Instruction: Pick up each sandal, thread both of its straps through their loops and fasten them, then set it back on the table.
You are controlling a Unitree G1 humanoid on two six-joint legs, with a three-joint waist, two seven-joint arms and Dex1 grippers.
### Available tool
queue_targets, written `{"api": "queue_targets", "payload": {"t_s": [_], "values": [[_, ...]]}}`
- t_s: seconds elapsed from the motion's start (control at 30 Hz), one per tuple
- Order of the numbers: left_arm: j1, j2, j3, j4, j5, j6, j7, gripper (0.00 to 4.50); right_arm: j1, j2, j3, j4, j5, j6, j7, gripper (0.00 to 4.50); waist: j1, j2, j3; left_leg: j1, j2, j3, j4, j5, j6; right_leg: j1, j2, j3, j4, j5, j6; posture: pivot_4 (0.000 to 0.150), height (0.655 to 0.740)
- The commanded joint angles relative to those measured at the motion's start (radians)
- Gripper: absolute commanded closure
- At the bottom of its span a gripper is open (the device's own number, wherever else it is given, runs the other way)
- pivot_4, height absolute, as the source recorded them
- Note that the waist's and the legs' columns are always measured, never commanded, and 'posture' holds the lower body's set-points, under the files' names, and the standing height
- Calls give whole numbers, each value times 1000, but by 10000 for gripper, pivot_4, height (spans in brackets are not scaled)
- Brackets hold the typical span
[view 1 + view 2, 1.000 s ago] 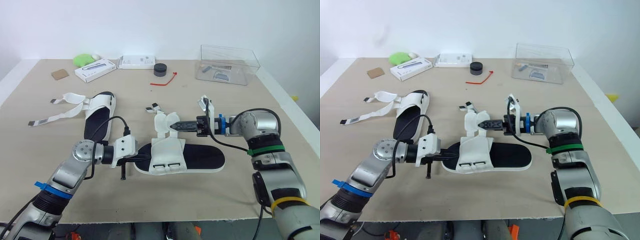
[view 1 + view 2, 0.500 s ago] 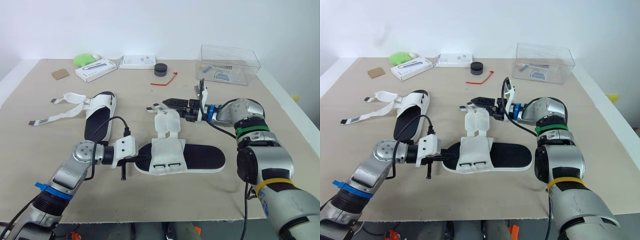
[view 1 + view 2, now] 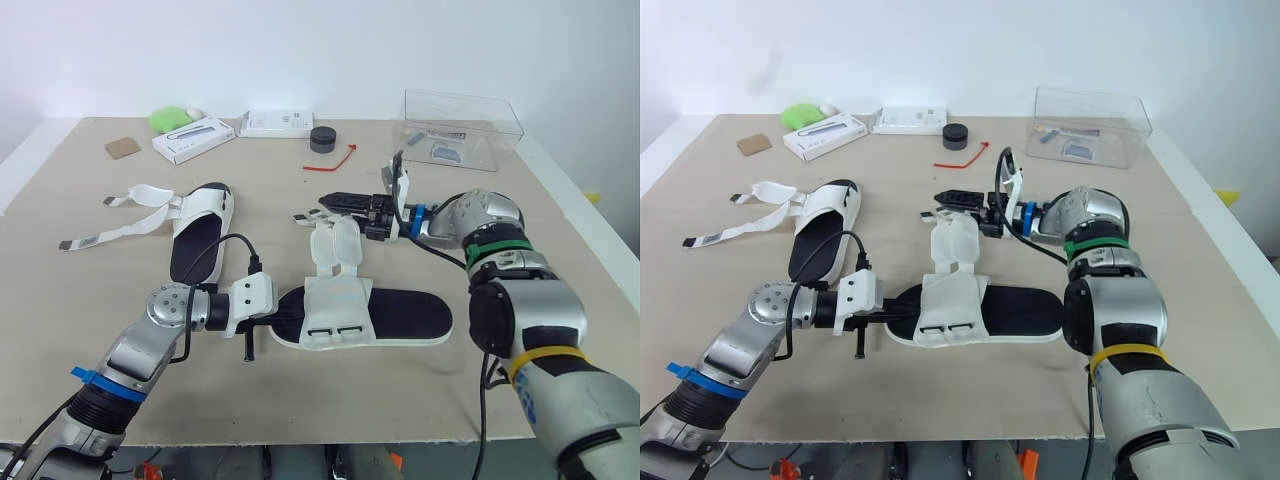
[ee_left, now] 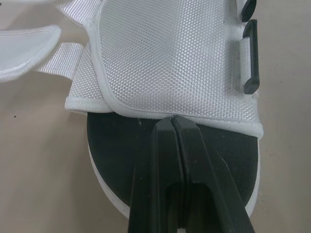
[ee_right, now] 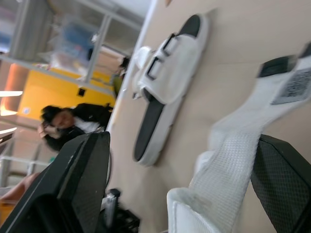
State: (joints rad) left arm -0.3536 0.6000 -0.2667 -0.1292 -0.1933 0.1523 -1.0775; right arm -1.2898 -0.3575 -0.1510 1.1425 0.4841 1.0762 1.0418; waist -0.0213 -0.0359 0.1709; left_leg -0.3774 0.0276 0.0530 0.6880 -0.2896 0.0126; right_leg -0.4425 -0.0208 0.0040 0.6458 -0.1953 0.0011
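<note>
The near sandal (image 3: 400, 318), a black sole with a white upper, lies flat mid-table, and its two white straps (image 3: 336, 240) lie loose, pointing to the far side. My left gripper (image 3: 292, 316) rests shut on the insole at the toe end, fingertips (image 4: 165, 127) touching the upper's edge. My right gripper (image 3: 330, 203) hovers open just beyond the strap ends, and one strap (image 5: 228, 160) lies between its spread fingers without being clamped. A second sandal (image 3: 201, 226) lies to the left with both straps (image 3: 112, 232) trailing unfastened.
At the far right stands a clear plastic box (image 3: 462, 127). Along the far edge are two white boxes (image 3: 195, 138), a green object (image 3: 168, 119), a black round puck (image 3: 322, 139), a red tie (image 3: 331, 161) and a brown card (image 3: 121, 147). A person (image 5: 63, 127) sits beyond the table.
My right gripper stayed open and moved toward the far side. The straps stayed loose on the table. The left gripper stayed put.
</note>
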Motion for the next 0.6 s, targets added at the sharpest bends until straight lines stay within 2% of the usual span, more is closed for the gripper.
{"api": "queue_targets", "payload": {"t_s": [0.03, 0.33, 0.43, 0.47, 0.5, 0.53, 0.57, 0.6], "values": [[2, -1, -8, -11, 13, -2, -1, 44787, -46, -15, 7, -39, -8, 25, 67, 0, 0, 0, 0, 0, 0, 0, 0, 0, 0, 0, 0, 0, 0, 0, 0, 1500, 7400], [6, -2, -15, -5, 24, -11, -2, 44787, -46, -21, 34, -62, -33, 18, 136, 0, 0, 0, 0, 0, 0, 0, 0, 0, 0, 0, 0, 0, 0, 0, 0, 1500, 7400], [12, -3, -17, -14, 25, -9, -1, 45000, -44, -25, 23, -59, -39, -3, 142, 14036, 0, 0, 0, 0, 0, 0, 0, 0, 0, 0, 0, 0, 0, 0, 0, 1500, 7400], [13, -2, -16, -15, 25, -8, -2, 45000, -43, -27, 22, -61, -40, -10, 152, 16765, 0, 0, 0, 0, 0, 0, 0, 0, 0, 0, 0, 0, 0, 0, 0, 1500, 7400], [14, -1, -16, -15, 25, -8, -3, 45000, -41, -29, 22, -66, -39, -20, 165, 22230, 0, 0, 0, 0, 0, 0, 0, 0, 0, 0, 0, 0, 0, 0, 0, 1500, 7400], [14, -1, -15, -15, 26, -9, -3, 45000, -39, -31, 25, -72, -40, -28, 176, 23397, 0, 0, 0, 0, 0, 0, 0, 0, 0, 0, 0, 0, 0, 0, 0, 1500, 7400], [14, 0, -15, -14, 27, -9, -4, 45000, -39, -31, 26, -74, -43, -34, 183, 28933, 0, 0, 0, 0, 0, 0, 0, 0, 0, 0, 0, 0, 0, 0, 0, 1500, 7400], [15, 0, -14, -14, 27, -10, -4, 45000, -34, -32, 31, -85, -46, -44, 195, 31810, 0, 0, 0, 0, 0, 0, 0, 0, 0, 0, 0, 0, 0, 0, 0, 1500, 7400]]}}
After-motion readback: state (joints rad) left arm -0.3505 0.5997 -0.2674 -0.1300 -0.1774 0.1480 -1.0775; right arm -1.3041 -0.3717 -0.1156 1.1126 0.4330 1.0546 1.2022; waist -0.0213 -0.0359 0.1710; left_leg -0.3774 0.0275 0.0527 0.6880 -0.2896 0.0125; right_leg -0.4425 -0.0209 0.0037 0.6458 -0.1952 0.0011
